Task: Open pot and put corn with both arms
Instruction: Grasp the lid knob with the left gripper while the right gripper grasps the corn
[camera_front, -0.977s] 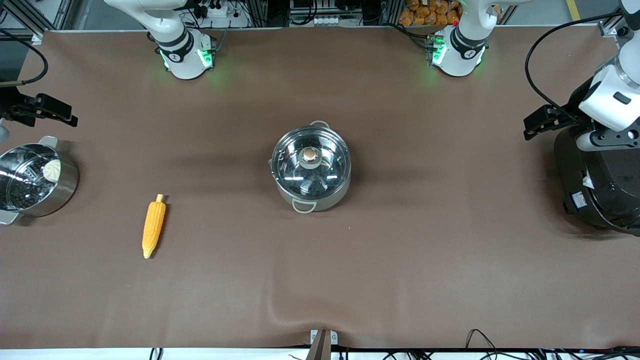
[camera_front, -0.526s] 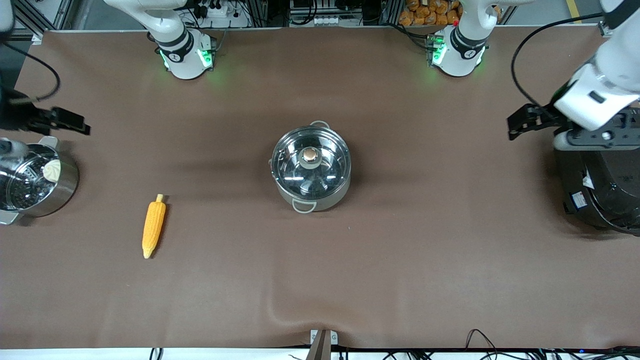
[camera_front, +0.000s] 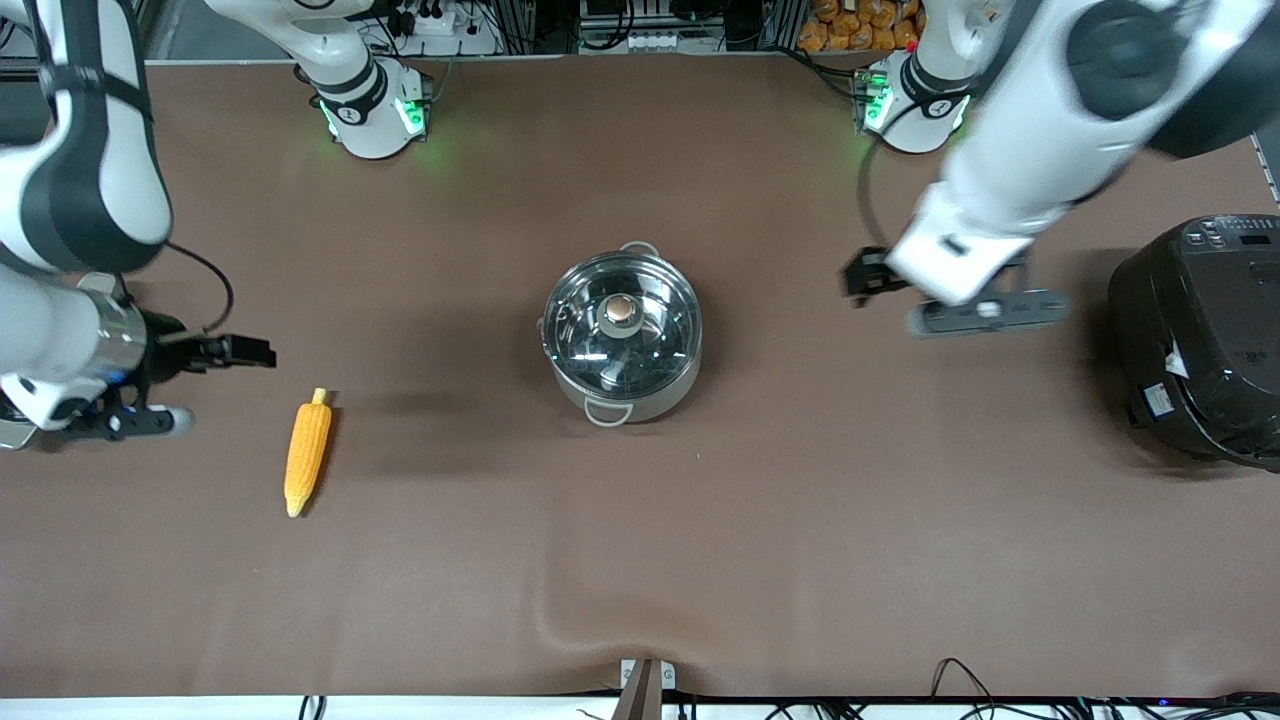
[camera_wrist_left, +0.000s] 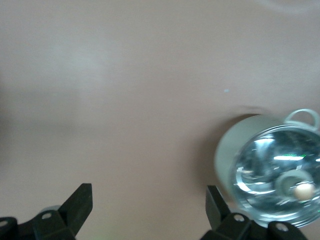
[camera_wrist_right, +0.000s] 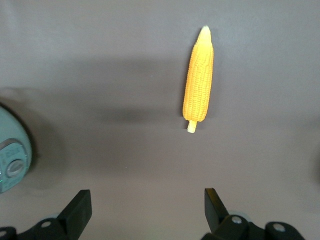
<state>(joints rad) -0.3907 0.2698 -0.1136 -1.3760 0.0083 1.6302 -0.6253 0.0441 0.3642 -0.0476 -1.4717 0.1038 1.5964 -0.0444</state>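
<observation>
The pot (camera_front: 622, 385) stands mid-table with its glass lid (camera_front: 650, 340) and tan knob (camera_front: 620, 311) on. The corn (camera_front: 307, 455) lies flat toward the right arm's end of the table, nearer the front camera than the pot, with its stub end pointing toward the robots. My right gripper (camera_front: 250, 352) is open and empty over the table just short of the corn's stub; the corn (camera_wrist_right: 199, 82) lies ahead of the open right gripper (camera_wrist_right: 145, 207). My left gripper (camera_front: 858, 275) is open and empty over the table beside the pot; the left wrist view shows the pot (camera_wrist_left: 225, 155) next to the open left gripper (camera_wrist_left: 147, 210).
A large black cooker (camera_front: 1200, 340) stands at the left arm's end of the table. The steamer pot is mostly hidden under my right arm; only a handle (camera_front: 12, 437) shows. The table edge runs along the front.
Both arms have swung in from the table's ends. The right gripper moved from over the steamer pot toward the corn. The left gripper moved from the cooker toward the pot.
</observation>
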